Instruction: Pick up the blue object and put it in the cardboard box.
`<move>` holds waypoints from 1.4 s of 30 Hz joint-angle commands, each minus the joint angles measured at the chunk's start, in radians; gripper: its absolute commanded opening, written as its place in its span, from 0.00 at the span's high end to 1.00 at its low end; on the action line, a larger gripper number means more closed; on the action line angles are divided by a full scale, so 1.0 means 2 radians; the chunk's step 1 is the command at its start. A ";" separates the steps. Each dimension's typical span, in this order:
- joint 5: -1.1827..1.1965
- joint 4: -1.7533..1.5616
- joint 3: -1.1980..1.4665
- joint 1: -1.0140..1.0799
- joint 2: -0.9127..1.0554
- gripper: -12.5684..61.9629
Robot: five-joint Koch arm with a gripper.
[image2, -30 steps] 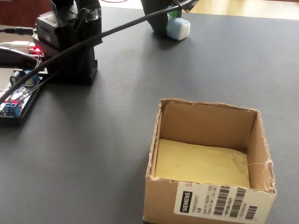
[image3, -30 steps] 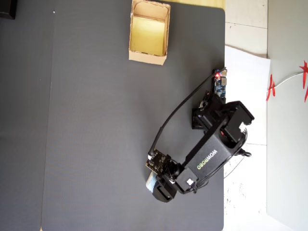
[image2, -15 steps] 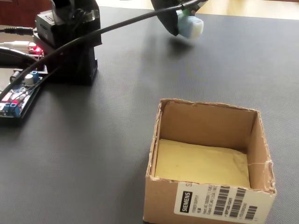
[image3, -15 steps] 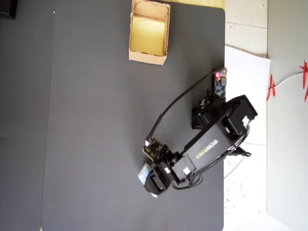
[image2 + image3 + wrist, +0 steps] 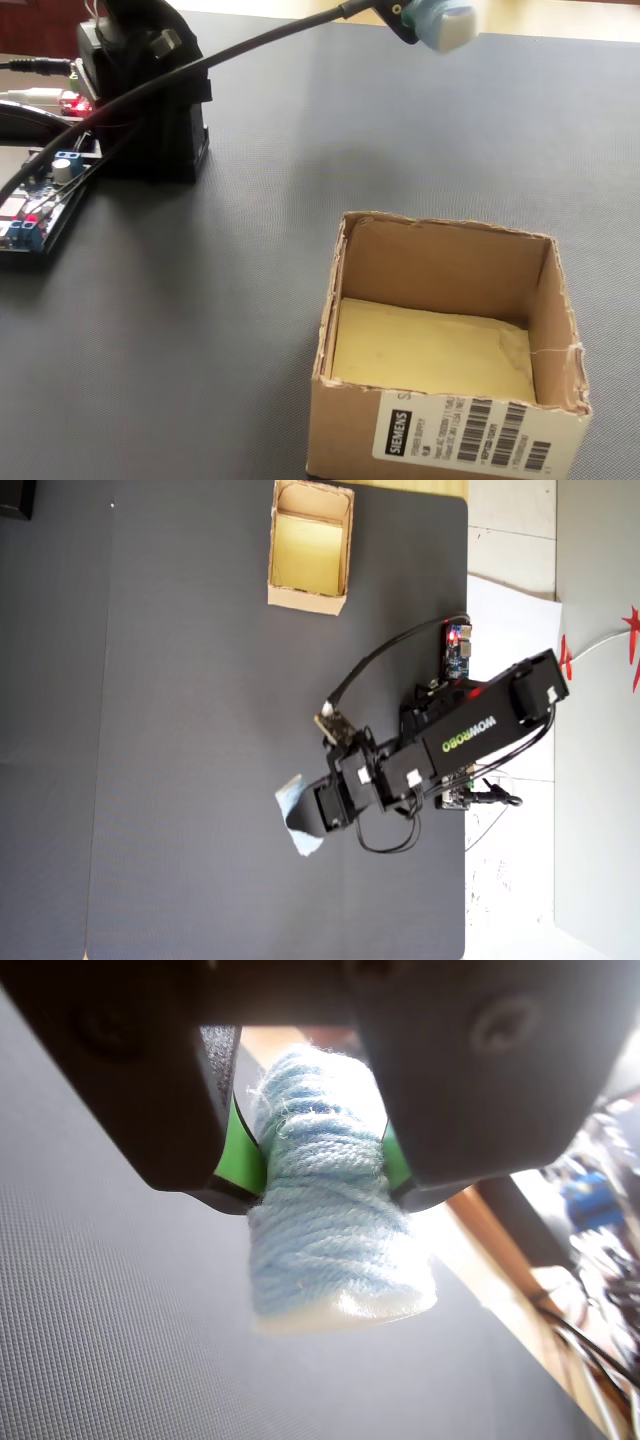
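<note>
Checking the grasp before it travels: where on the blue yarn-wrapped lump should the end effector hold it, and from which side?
Across the narrow middle, much as now: in the wrist view the end effector pinches the blue object at its upper half, green pads on two opposite sides, squeezing across the yarn wraps. Coming from above leaves the lower end free to drop into the cardboard box.

In the overhead view the dark counter (image 5: 200,740) lies bare between the end effector (image 5: 300,825), clamped on the blue object (image 5: 296,815), and the cardboard box (image 5: 310,550). The box stands open-topped, walls upright. The arm's base (image 5: 150,110) and circuit board (image 5: 35,210) crowd one counter edge.
</note>
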 commanded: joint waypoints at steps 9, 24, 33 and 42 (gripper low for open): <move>-0.029 -0.051 0.034 0.115 0.134 0.73; -0.057 -0.112 0.056 0.297 0.169 0.73; -0.094 -0.142 0.008 0.431 0.099 0.73; -0.107 -0.150 -0.120 0.505 -0.041 0.73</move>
